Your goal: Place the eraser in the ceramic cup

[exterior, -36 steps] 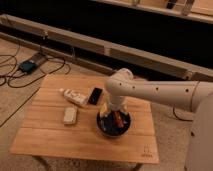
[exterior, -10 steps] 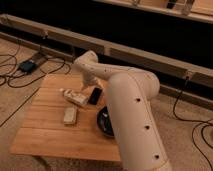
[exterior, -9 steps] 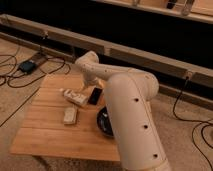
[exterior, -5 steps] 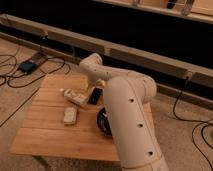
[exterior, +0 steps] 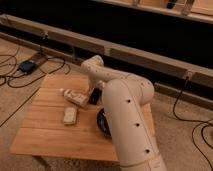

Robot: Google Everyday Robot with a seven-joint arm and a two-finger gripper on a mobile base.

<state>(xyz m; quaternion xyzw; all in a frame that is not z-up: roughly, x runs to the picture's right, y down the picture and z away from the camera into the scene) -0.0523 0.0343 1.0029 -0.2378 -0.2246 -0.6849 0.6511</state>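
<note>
1. Work surface: wooden table (exterior: pixel 45 137), plank top, seen from above at an angle, on a speckled floor.

2. Manipulator: the white arm (exterior: pixel 127 120) fills the fgd on the right side of the view. It rises from the lower edge, bends over the rear centre of the table and turns down toward the top. Its bulk covers the right part of the table.

3. End effector: the gripper (exterior: pixel 95 87) is at the rear centre of the table, pointing down, directly over the eraser and either touching it or just above it (contact not resolvable). Jaw state: open. The wrist and the dark object below merge, but the jaws are spread.

4. Task item: the eraser (exterior: pixel 93 98), a small dark block, lies on the table top right below the gripper, approx. mid-table toward the rear, and is not lifted.

5. Adjacent items:
- white bottle (exterior: pixel 74 96), lying on its side just left of the eraser, long axis diagonal
- beige block (exterior: pixel 70 115), flat on the table, in front of the bottle and apart from it
- black bowl (exterior: pixel 102 122), in front of the eraser, right half hidden behind the arm

6. Surroundings: black cables (exterior: pixel 15 75) and a dark adapter (exterior: pixel 27 65) on the floor to the left, and a dark wall w/ a pale rail at the rear
</note>
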